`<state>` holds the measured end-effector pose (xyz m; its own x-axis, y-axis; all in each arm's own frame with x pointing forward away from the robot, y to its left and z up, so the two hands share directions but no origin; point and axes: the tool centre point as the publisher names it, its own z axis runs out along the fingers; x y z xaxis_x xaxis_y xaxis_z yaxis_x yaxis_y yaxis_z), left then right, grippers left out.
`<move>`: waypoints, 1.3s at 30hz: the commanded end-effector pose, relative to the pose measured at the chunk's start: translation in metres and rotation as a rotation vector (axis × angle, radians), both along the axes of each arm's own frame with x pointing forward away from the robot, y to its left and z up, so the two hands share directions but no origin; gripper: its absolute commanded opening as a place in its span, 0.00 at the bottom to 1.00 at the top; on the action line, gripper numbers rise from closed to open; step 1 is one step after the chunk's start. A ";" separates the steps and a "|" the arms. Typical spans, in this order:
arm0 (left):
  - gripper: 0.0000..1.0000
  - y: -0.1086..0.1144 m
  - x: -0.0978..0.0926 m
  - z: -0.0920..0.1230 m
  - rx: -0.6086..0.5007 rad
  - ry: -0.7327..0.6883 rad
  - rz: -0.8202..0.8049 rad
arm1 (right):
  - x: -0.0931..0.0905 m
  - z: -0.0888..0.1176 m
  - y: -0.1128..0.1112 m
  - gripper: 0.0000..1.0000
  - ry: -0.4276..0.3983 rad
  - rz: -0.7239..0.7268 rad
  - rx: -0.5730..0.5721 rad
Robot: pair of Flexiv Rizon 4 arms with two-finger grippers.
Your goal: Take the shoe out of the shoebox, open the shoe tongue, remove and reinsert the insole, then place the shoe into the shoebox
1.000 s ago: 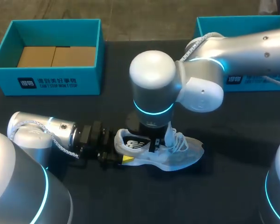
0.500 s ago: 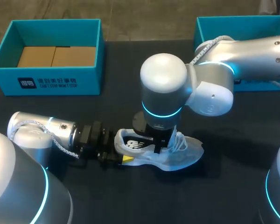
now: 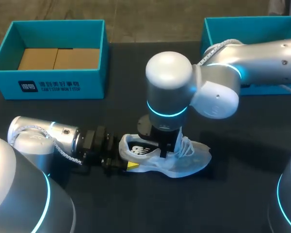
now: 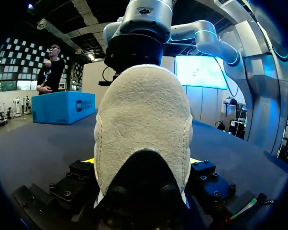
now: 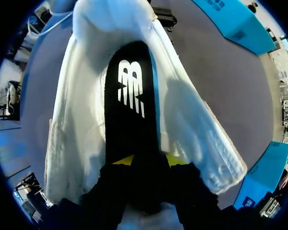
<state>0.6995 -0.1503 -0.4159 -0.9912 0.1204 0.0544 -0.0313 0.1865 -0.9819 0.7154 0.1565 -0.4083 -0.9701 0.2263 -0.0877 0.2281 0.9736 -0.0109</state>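
Note:
A white shoe [image 3: 186, 162] lies on its sole on the black table, heel toward my left arm. My left gripper [image 3: 127, 156] clasps the heel [image 4: 143, 124] from both sides, a yellow tip against each flank. My right gripper [image 3: 164, 149] points straight down into the shoe's mouth, just behind the laces. In the right wrist view the black insole [image 5: 129, 96] with a white logo lies inside the shoe [image 5: 187, 124]. It runs between the parted yellow tips of the right gripper [image 5: 149, 160], which do not pinch it.
A teal shoebox [image 3: 48, 82] with brown cardboard inside stands at the back left. A second teal box [image 3: 252, 24] stands at the back right, behind my right arm. Bare black table lies in front of the shoe.
My right arm shifted a little toward the shoe's toe and its fingers parted inside the shoe. The left arm and the shoe stayed put.

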 end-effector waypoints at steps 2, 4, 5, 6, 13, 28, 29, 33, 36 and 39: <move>0.00 -0.002 -0.002 -0.003 0.002 0.000 0.000 | 0.001 -0.018 0.011 0.35 0.070 -0.007 -0.025; 0.00 -0.002 -0.002 -0.003 0.002 0.000 0.000 | -0.004 -0.022 0.012 0.34 0.100 -0.010 -0.022; 0.00 -0.002 -0.002 -0.003 0.002 0.000 0.000 | -0.006 -0.023 0.012 0.33 0.109 -0.013 -0.027; 0.00 -0.002 -0.002 -0.003 0.002 0.000 0.000 | -0.010 -0.025 0.011 0.33 0.114 -0.014 -0.027; 0.00 -0.002 -0.002 -0.003 0.002 0.000 0.000 | -0.028 -0.033 0.006 0.32 0.176 -0.037 -0.017; 0.00 -0.002 -0.002 -0.003 0.002 0.000 0.000 | -0.047 -0.035 0.008 0.00 0.205 -0.046 0.015; 0.00 -0.002 -0.002 -0.003 0.002 0.000 0.000 | -0.048 -0.033 0.007 0.00 0.200 -0.046 0.028; 0.00 -0.002 -0.002 -0.003 0.002 0.000 0.000 | -0.052 -0.020 0.001 0.00 0.167 -0.054 0.072; 0.00 -0.002 -0.002 -0.003 0.002 0.000 0.000 | -0.055 -0.008 -0.003 0.00 0.135 -0.059 0.097; 0.00 -0.002 -0.002 -0.003 0.002 0.000 0.000 | -0.057 0.002 -0.005 0.00 0.103 -0.054 0.116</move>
<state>0.6974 -0.1511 -0.4156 -0.9908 0.1247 0.0534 -0.0296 0.1858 -0.9821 0.6777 0.1620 -0.4101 -0.9579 0.2792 0.0663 0.2817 0.9590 0.0308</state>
